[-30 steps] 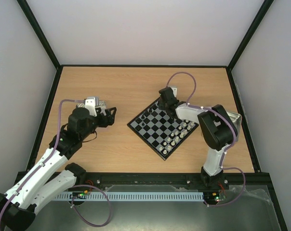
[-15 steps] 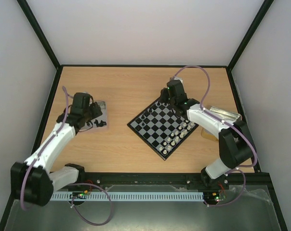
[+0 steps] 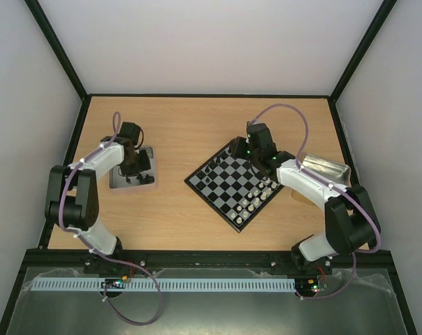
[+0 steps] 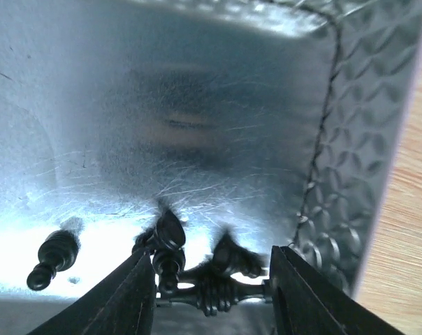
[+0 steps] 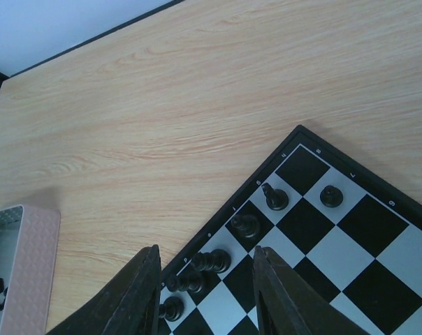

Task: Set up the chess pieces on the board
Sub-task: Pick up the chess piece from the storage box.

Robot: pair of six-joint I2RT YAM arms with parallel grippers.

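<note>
**Reaching into the left tray while the right gripper is hanging over the board**

The left gripper is sitting low inside the shiny metal tray near the left edge of the tabletop. Its two fingers are standing on either side of a small heap of black chess pieces lying on the tray floor. One piece is lying crosswise between the pads and seems to be reaching both. I cannot tell whether the jaws are pressing on it or only bracketing it. Another black piece is lying alone, well to the left of the heap.

The board is lying right of the tabletop's middle, turned so one corner is pointing to the far edge. Black pieces are standing along its far-left side, and white pieces are lining its near-right side. The right gripper is hovering over the far corner with its jaws apart and nothing between them. The squares and standing black pieces are showing through the gap. A second metal tray is sitting near the right edge of the tabletop, beside the right arm.
</note>
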